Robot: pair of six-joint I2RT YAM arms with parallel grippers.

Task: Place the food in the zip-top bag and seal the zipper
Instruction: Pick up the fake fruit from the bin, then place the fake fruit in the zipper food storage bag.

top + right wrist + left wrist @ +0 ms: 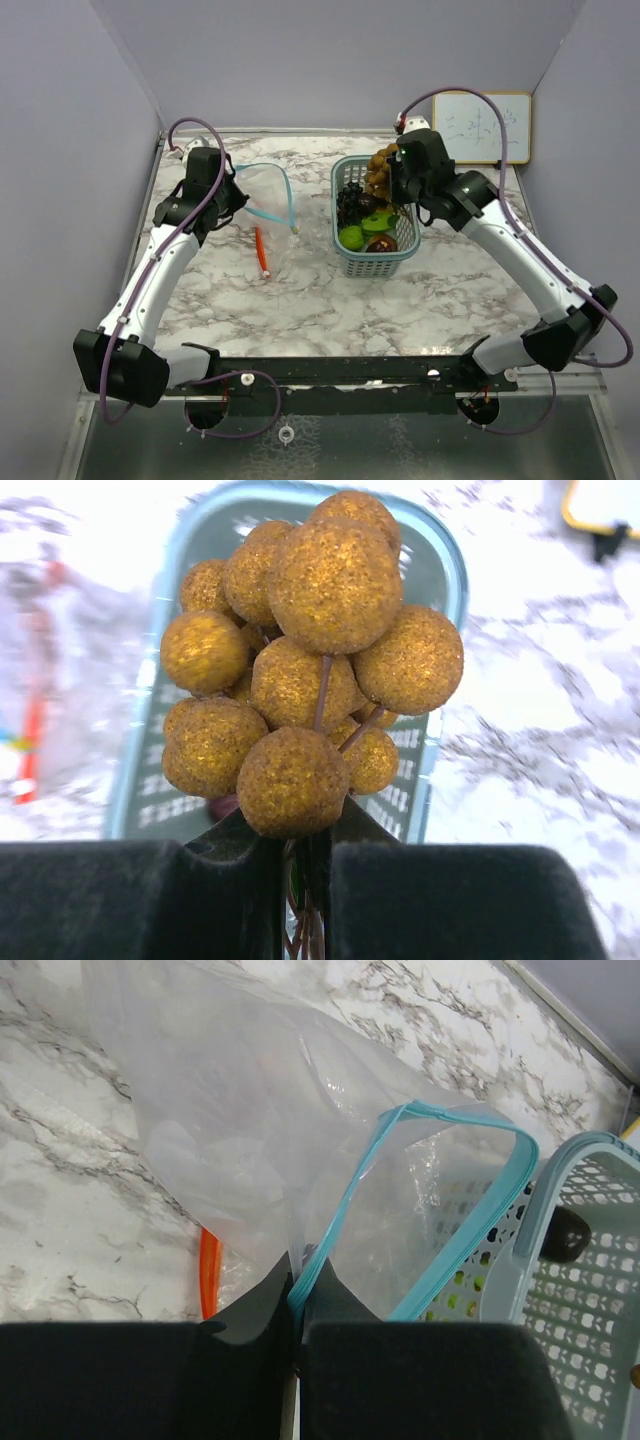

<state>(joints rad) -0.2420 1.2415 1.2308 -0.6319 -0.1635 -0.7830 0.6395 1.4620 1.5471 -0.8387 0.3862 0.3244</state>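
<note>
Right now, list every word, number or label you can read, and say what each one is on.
On the whiteboard: faint dark handwriting, too small and blurred to read.
On the bag and the basket: no text visible.
Nothing can be read in any view.

Left arm [160, 270]: white and black, jointed; stretched from the near-left corner toward the far-left edge
Left gripper [297, 1295]: black, two-fingered; jaws pinched together on the teal rim of the clear plastic zip-top bag [230, 1110]
Right arm [520, 250]: white and black, jointed; reaching from the near-right corner toward the far edge, bent inward
Right gripper [305, 845]: black, two-fingered; jaws clamped on the stems of the tan-brown berry cluster [310, 660]
</note>
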